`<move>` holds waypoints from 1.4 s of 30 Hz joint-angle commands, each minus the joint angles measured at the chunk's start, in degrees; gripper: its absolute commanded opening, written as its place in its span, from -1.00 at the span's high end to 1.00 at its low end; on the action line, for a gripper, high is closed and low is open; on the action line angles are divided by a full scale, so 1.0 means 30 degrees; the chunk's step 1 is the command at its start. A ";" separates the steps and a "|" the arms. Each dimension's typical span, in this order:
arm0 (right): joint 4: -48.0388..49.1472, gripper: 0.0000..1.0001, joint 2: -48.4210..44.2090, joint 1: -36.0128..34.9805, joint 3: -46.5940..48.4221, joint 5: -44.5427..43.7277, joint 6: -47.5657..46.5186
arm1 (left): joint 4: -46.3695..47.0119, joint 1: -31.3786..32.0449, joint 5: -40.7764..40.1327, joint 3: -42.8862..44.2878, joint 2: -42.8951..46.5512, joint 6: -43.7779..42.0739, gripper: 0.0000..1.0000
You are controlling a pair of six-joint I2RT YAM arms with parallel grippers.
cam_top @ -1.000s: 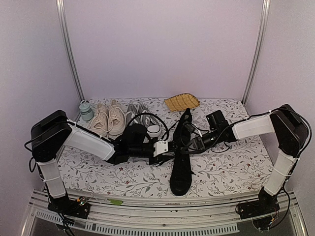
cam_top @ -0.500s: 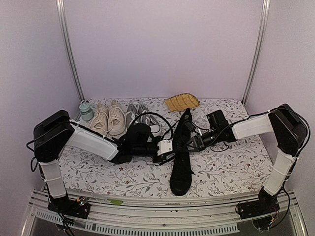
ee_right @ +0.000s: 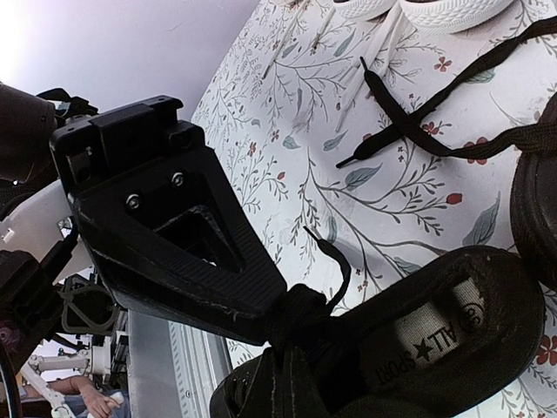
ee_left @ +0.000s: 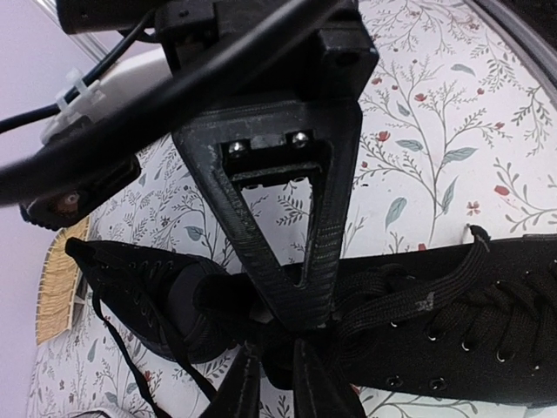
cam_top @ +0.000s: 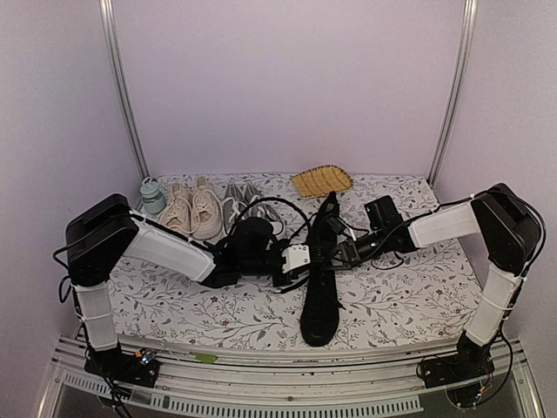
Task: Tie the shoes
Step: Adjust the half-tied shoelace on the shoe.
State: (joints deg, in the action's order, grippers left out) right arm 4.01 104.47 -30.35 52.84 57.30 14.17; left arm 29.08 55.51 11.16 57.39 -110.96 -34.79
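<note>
One black shoe (cam_top: 319, 305) lies mid-table with its toe toward the near edge. The second black shoe (cam_top: 329, 216) lies behind it. My left gripper (cam_top: 306, 259) and right gripper (cam_top: 338, 252) meet over the near shoe's laced part. In the left wrist view my left gripper (ee_left: 283, 340) is partly open at a bunch of black lace above the shoe (ee_left: 470, 348). In the right wrist view my right gripper (ee_right: 291, 335) is shut on a knotted lace bunch (ee_right: 318, 305) at the shoe's opening (ee_right: 435, 348). A loose lace end (ee_right: 409, 131) lies on the cloth.
A beige pair (cam_top: 193, 212) and a grey pair with white toe caps (cam_top: 248, 205) stand at the back left, beside a pale green bottle (cam_top: 152, 196). A yellow woven basket (cam_top: 321, 181) sits at the back. Metal posts flank the floral cloth.
My left gripper has moved right, closer to the near shoe and the right gripper. The right arm has barely moved.
</note>
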 commanded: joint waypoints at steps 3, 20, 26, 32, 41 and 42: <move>0.0293 0.99 0.0276 0.0059 -0.0087 -0.0255 0.0065 | -0.0606 0.0070 -0.0081 0.0324 -0.0298 0.0969 0.66; 0.0025 0.99 0.0153 0.0067 -0.0009 -0.0349 -0.0066 | -0.1100 0.0071 0.0076 0.1098 -0.1478 0.1220 0.84; 0.0011 0.99 0.0170 0.0089 0.0051 -0.0445 -0.0095 | 0.0523 0.0029 0.0011 0.0109 -0.0805 0.1624 1.00; -0.0136 0.99 -0.0326 0.0415 -0.0207 -0.0798 0.0035 | 0.1020 -0.0029 -0.0163 -0.0408 -0.0753 0.1911 1.00; -0.0604 0.90 -0.1008 0.0599 -0.0412 -0.0460 -0.0328 | 0.1723 -0.0180 0.0021 -0.1103 0.0375 0.2190 1.00; -0.0630 0.89 -0.1034 0.0588 -0.0412 -0.0451 -0.0330 | 0.1738 -0.0172 0.0103 -0.1110 0.0391 0.2191 1.00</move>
State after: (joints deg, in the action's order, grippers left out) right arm 2.85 103.61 -28.80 52.10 55.79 14.02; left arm 32.25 55.33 10.90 55.11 -111.55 -29.06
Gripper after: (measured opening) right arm 0.047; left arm 0.004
